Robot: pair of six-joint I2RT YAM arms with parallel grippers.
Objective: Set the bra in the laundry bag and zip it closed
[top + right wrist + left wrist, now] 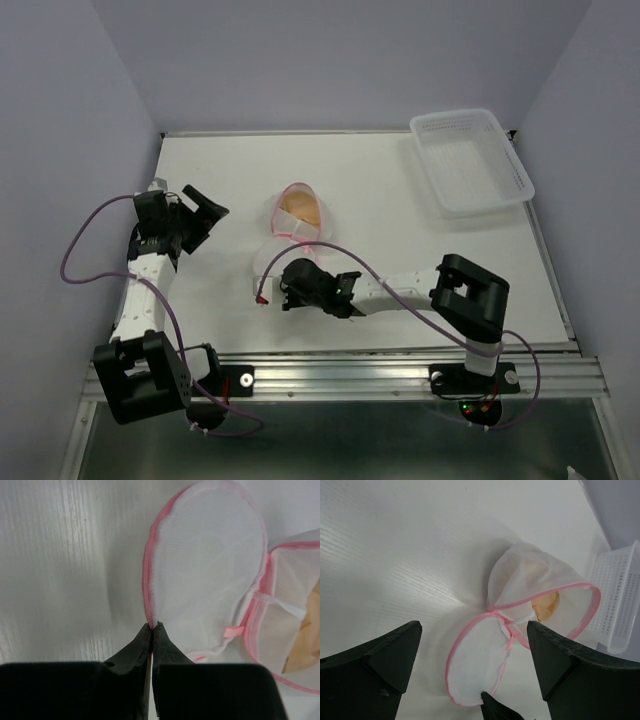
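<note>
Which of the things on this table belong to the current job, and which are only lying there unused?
Belong to the job:
bra, lying in the bag
laundry bag, flap open
right gripper, shut on the bag's pink rim
left gripper, open

Only lying about:
plastic basket, far right corner

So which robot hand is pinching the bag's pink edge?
The right gripper: it is shut on the pink rim of the laundry bag. The left gripper is open and holds nothing.
</note>
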